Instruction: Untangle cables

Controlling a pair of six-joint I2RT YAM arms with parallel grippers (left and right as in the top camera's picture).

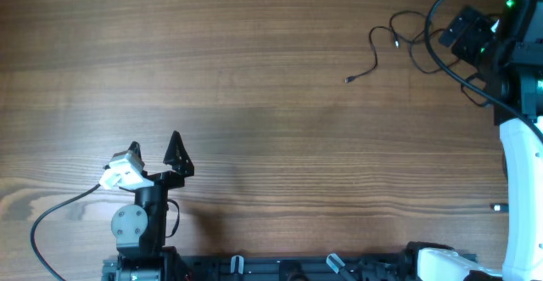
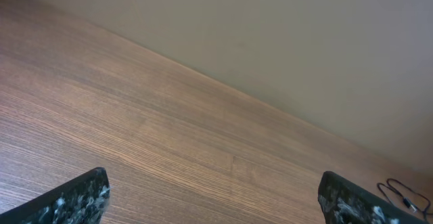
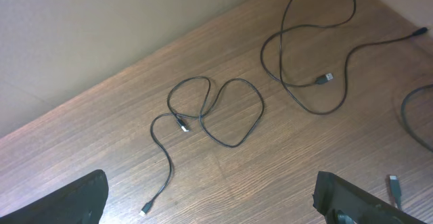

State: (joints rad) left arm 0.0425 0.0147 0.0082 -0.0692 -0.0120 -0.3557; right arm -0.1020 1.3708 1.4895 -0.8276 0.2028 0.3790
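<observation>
1. Left tool (image 1: 153, 139). Lower left of the overhead frame, close to the arm bases. The jaws are spread wide and grip nothing. In its wrist view the two fingers (image 2: 78, 200) fill the lower corners over bare wood.

2. Worktop (image 1: 254, 103). Brown wood grain, running across the whole overhead frame.

3. Right tool (image 3: 213, 200). Upper right corner of the overhead frame, over the cables. The jaws stand wide apart and hold nothing. In its wrist view the fingers sit in the lower corners.

4. Cables (image 1: 399, 39). Thin black cords lying flat on the worktop in the upper right of the overhead frame, well apart from the left tool. One loose end (image 1: 349, 80) trails toward the lower left of the bunch. In the left wrist view a small part shows at the lower right edge. Right wrist view:
   a. Edge cord (image 3: 409, 116): at the right edge, partly out of frame. A plug (image 3: 394, 183) lies just beside the right finger.
   b. Short cord (image 3: 233, 112): centre of frame, looped and crossing itself, with one end toward the lower left.
   c. Long cord (image 3: 304, 95): upper right, in wide curves, with a silver-tipped plug (image 3: 325, 79). It lies apart from the short cord.

5. Wall (image 3: 101, 21). Pale and plain, beyond the far worktop edge, at the upper left of the right wrist view.
</observation>
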